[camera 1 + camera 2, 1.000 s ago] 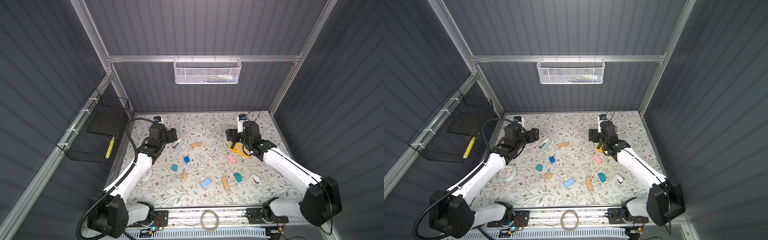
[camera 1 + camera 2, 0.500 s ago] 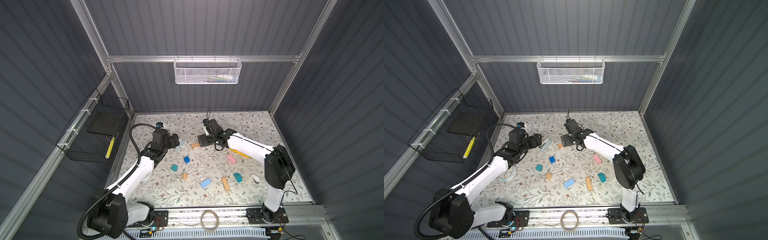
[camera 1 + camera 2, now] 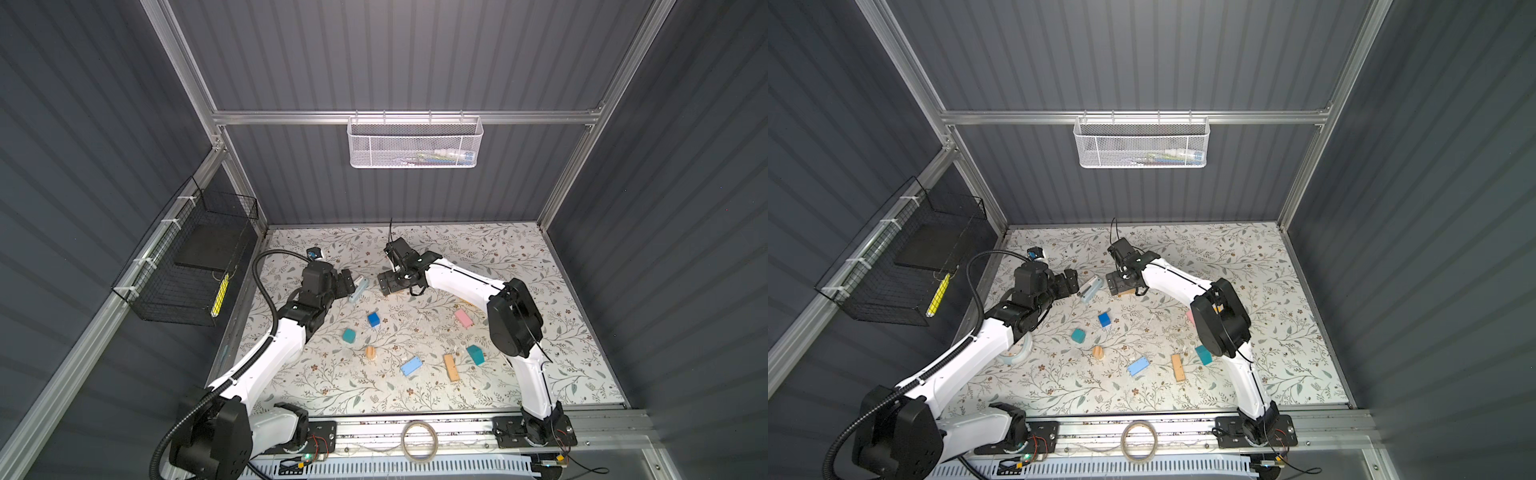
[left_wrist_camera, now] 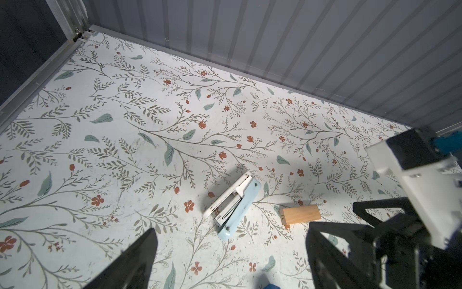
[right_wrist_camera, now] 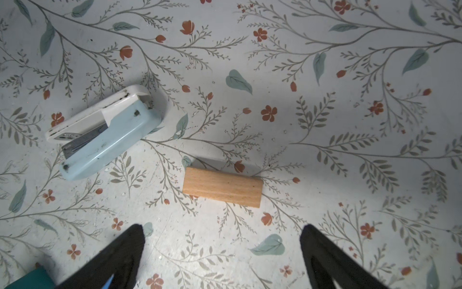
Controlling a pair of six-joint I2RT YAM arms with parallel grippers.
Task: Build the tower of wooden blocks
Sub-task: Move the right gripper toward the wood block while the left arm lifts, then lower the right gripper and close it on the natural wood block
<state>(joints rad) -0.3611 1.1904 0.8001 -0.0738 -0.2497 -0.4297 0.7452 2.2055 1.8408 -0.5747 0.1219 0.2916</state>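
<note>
The wood blocks lie singly on the floral mat, none stacked. A tan bar (image 5: 222, 187) lies flat just beyond my right gripper (image 5: 221, 227), which hangs open over it with nothing between its fingers; in both top views this gripper (image 3: 388, 284) covers most of that bar (image 3: 1126, 293). My left gripper (image 4: 230, 229) is open and empty beside the stapler (image 4: 233, 207). Nearer the front lie a dark blue cube (image 3: 373, 319), a teal block (image 3: 349, 335), a small tan block (image 3: 370, 352), a light blue block (image 3: 411, 367), a second tan bar (image 3: 451, 368), a teal roof piece (image 3: 475, 354) and a pink block (image 3: 463, 318).
The pale blue stapler (image 3: 358, 289) lies between the two grippers. A tape roll (image 3: 1015, 353) sits under the left arm. A black wire basket (image 3: 195, 266) hangs on the left wall and a white mesh basket (image 3: 413, 143) on the back wall.
My right arm has swung left across the mat from the yellow calculator to the tan bar by the stapler. Both grippers have opened wider. The left gripper shifted slightly toward the stapler.
</note>
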